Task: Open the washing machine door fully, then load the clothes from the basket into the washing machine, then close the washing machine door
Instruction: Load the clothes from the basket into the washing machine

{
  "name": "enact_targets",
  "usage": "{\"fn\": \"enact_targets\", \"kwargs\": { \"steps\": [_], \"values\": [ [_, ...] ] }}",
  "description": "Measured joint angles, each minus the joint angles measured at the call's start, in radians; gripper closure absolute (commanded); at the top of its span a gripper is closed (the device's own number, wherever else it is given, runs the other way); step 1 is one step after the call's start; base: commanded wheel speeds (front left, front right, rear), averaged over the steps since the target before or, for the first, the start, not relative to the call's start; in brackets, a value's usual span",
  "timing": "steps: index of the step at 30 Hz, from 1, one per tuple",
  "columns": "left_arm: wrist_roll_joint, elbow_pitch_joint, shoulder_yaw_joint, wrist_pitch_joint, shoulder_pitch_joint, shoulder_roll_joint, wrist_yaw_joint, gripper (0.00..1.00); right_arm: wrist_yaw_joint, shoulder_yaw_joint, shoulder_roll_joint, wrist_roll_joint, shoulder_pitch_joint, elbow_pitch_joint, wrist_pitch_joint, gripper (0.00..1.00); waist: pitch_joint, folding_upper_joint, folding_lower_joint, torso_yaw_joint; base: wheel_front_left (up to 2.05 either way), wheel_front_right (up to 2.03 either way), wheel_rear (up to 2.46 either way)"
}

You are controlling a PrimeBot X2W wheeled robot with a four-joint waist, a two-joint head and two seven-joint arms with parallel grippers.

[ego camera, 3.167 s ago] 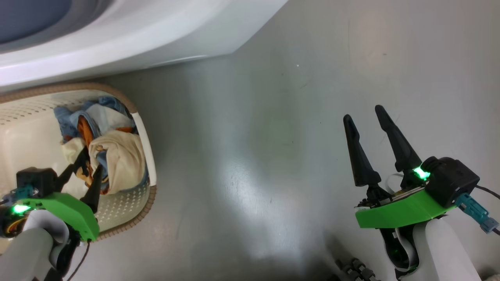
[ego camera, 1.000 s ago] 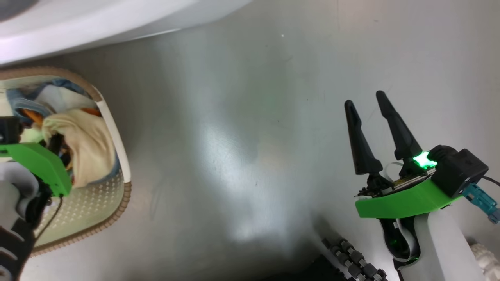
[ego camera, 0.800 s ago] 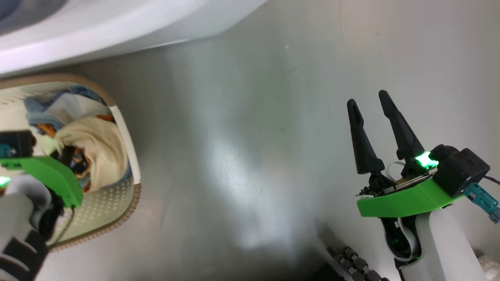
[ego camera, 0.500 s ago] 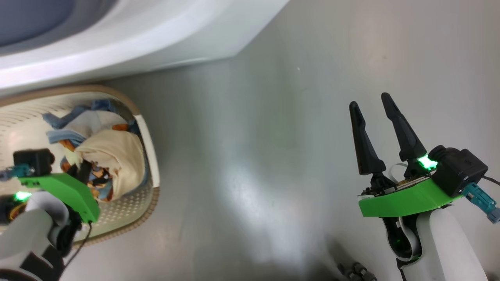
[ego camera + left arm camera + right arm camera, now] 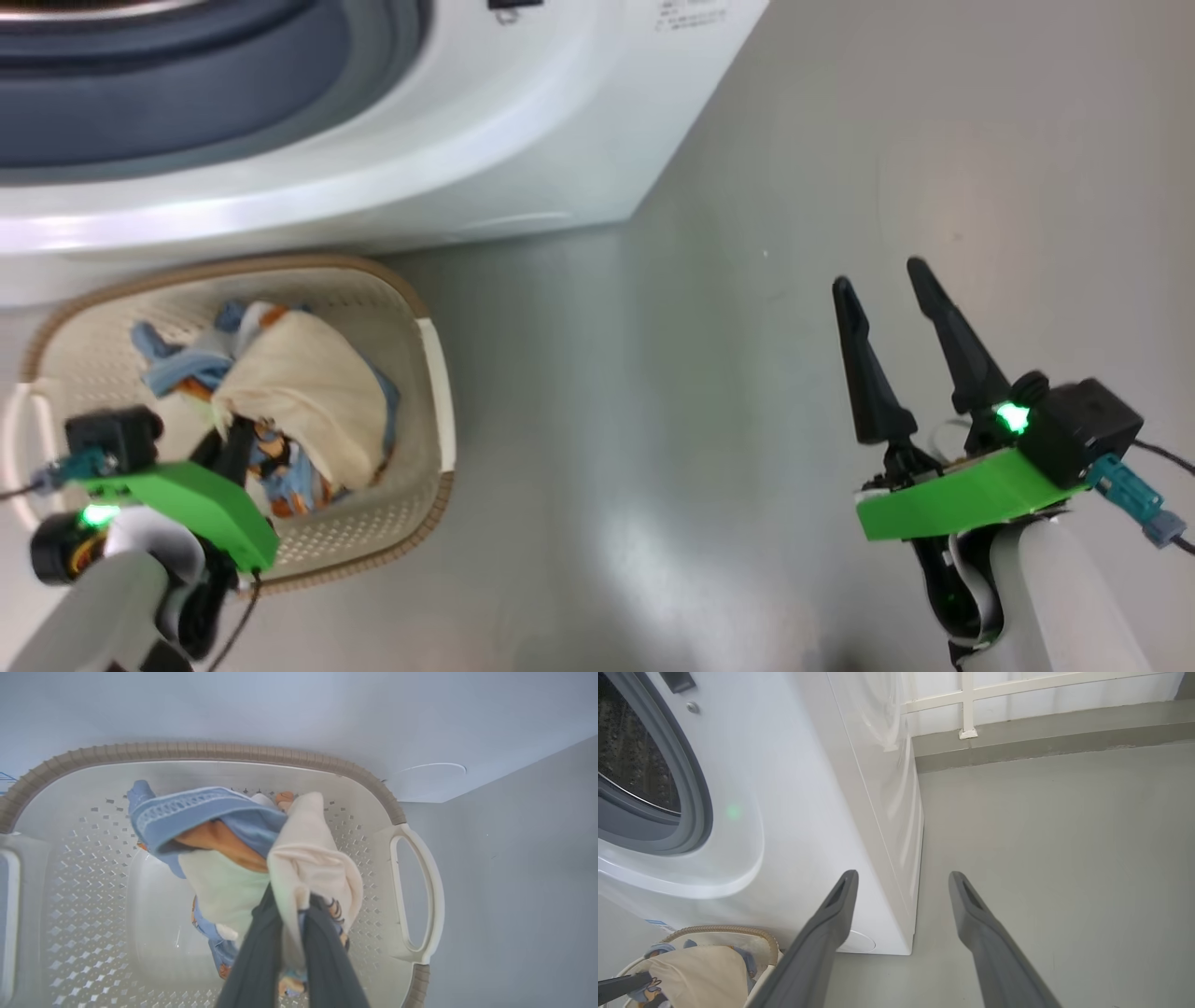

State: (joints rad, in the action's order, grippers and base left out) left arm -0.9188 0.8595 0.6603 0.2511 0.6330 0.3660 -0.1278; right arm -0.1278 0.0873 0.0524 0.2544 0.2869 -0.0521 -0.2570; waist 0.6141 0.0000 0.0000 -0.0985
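Observation:
The cream-white basket (image 5: 411, 299) stands on the floor against the front of the white washing machine (image 5: 523, 140). My left gripper (image 5: 238, 448) reaches down into it, shut on the clothes (image 5: 299, 401). In the left wrist view the left gripper (image 5: 292, 896) pinches the cream cloth, and the light blue fabric of the clothes (image 5: 205, 812) hangs bunched above the basket (image 5: 233, 751) floor. My right gripper (image 5: 878, 277) hovers open and empty over the floor to the right. The right wrist view shows the grey gasket (image 5: 698, 798) and the uncovered steel drum (image 5: 630, 756). The washing machine door is out of view.
Bare grey floor (image 5: 653, 420) stretches right of the machine and the basket. At the back a wall with a white frame (image 5: 971, 704) meets the floor. The machine's right front corner (image 5: 906, 947) stands close before my right gripper (image 5: 902, 875).
The head camera has swung, so more of the washing machine shows. My left gripper, open around the clothes at first, is now shut on them. The right gripper has stayed open.

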Motion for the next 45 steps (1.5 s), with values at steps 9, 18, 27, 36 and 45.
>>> {"fn": "enact_targets", "kwargs": {
  "steps": [9,18,27,36,45],
  "values": [
    [0.142,-0.107,-0.193,0.000,-0.141,-0.040,0.002,1.00,0.000,0.000,0.000,-0.006,-0.032,-0.029,0.000,0.00,-0.112,0.0000,0.0000,0.035,0.00,0.00,0.00],
    [0.264,-0.215,-0.337,0.000,-0.253,-0.081,0.006,1.00,0.000,-0.002,0.000,-0.007,-0.078,-0.048,0.000,0.00,-0.208,0.0000,0.0000,0.059,0.00,0.00,0.00],
    [0.366,-0.326,-0.449,0.000,-0.336,-0.126,0.004,1.00,0.000,-0.010,0.000,-0.014,-0.104,-0.059,0.000,0.00,-0.295,0.0000,0.0000,0.083,0.00,0.00,0.00],
    [0.469,-0.472,-0.542,0.000,-0.425,-0.167,0.006,1.00,0.000,-0.023,0.000,-0.014,-0.143,-0.067,0.000,0.00,-0.372,0.0000,0.0000,0.096,0.00,0.00,0.00],
    [0.552,-0.602,-0.606,0.000,-0.496,-0.192,0.006,1.00,0.000,-0.026,0.000,-0.014,-0.173,-0.073,0.000,0.00,-0.449,0.0000,0.0000,0.098,0.00,0.00,0.00]
  ]
}}
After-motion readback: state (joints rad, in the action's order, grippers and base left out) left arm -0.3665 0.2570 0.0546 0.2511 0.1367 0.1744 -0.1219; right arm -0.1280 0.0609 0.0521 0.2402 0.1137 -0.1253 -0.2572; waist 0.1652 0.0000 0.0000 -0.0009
